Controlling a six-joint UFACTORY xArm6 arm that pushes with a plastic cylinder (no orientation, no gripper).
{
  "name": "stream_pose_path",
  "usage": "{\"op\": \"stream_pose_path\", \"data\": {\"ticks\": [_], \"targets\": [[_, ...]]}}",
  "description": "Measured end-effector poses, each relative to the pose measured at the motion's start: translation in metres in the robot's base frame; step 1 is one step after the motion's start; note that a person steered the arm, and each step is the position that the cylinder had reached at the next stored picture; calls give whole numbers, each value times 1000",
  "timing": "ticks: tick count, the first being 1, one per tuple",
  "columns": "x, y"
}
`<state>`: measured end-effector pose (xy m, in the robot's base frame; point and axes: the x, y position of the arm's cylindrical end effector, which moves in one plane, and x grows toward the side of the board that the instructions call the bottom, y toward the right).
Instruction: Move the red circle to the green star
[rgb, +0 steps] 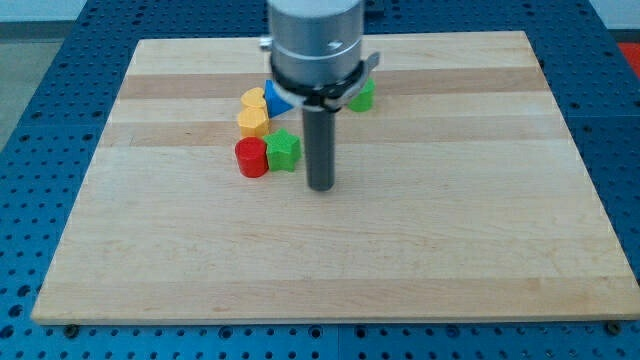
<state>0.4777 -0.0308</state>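
The red circle (251, 158) stands on the wooden board, touching the left side of the green star (284, 150). My tip (320, 186) is on the board just right of the green star and slightly below it, a small gap apart from it. The rod rises up into the arm's grey body at the view's top.
A yellow heart-like block (254, 122) and another yellow block (252, 100) sit above the red circle. A blue block (274, 97) lies partly behind the arm. A green block (362, 96) shows right of the arm. The board (450, 250) has edges on all sides.
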Motion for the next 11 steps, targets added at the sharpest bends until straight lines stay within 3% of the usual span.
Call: {"op": "stream_pose_path", "data": {"ticks": [2,3,6,9,11], "targets": [[1,-123],[-32,-166],[-174,-149],[-185,-68],[-184,-48]]}}
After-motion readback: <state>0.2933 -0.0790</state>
